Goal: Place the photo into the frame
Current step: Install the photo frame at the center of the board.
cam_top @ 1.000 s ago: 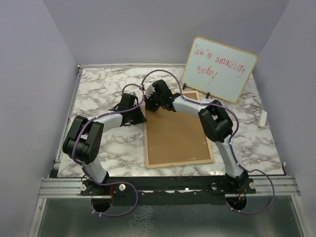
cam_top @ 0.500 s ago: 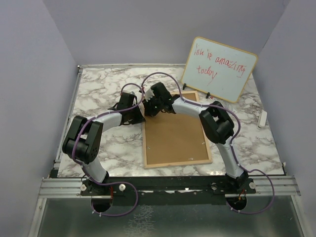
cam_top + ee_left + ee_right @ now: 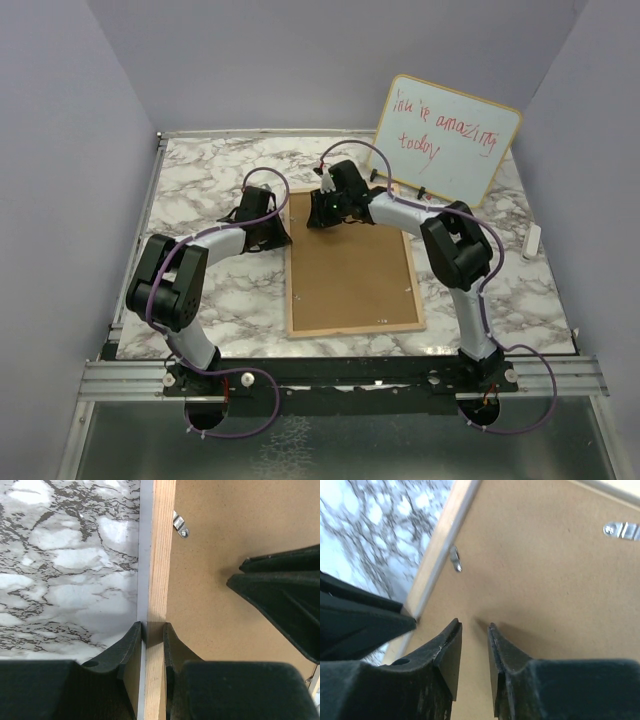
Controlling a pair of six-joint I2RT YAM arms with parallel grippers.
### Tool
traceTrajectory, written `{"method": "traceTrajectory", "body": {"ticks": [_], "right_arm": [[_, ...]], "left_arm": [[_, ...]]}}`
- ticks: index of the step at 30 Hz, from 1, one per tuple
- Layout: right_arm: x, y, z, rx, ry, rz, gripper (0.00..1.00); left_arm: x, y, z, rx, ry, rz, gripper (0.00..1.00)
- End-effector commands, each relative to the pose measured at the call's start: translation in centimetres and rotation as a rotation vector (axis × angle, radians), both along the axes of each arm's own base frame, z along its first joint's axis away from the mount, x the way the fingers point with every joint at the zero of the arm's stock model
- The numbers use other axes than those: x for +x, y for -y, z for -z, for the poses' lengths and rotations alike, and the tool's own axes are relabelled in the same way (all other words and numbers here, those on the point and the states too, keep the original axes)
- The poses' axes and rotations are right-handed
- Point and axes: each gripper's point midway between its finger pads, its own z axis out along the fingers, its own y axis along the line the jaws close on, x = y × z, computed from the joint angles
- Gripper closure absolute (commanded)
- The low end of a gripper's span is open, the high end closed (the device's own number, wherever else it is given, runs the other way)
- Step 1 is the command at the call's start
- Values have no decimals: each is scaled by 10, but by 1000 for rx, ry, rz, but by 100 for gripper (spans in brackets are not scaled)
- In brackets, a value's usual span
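Grey-veined marble table (image 3: 200,190), boxed in by plain lilac-grey walls (image 3: 60,150). At left, left gripper (image 3: 152,630) clamped on the left wooden rail of the frame (image 3: 289,290), near its far corner. Lies flat at table centre, face down, brown backing board (image 3: 350,270) up, long axis near-to-far. Over the backing's far end, right gripper (image 3: 474,630), fingers slightly parted, nothing between. Far right, propped whiteboard (image 3: 445,140).

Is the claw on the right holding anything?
No: the right gripper has its fingertips apart with nothing between them, over the brown backing board.
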Motion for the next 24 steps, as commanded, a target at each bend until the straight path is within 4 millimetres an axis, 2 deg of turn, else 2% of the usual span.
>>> {"method": "traceTrajectory", "body": {"ticks": [1,6,10,16,24], "right_arm": [[8,-23,0,64,-73,60,67],[16,-42,5,124,-138,72,66],[16,-49,23,137,-195,80,72],[20,-43,52,85,-232,146,74],[22,-37,77,32,-237,167,74]], "left_arm": [[-18,-44,37,184,-104,-67,85],[-20,-44,42,188,-116,-62,85],[-21,-42,45,181,-126,-47,85],[-23,-39,49,172,-135,-33,86],[-24,-38,51,166,-141,-30,86]]}}
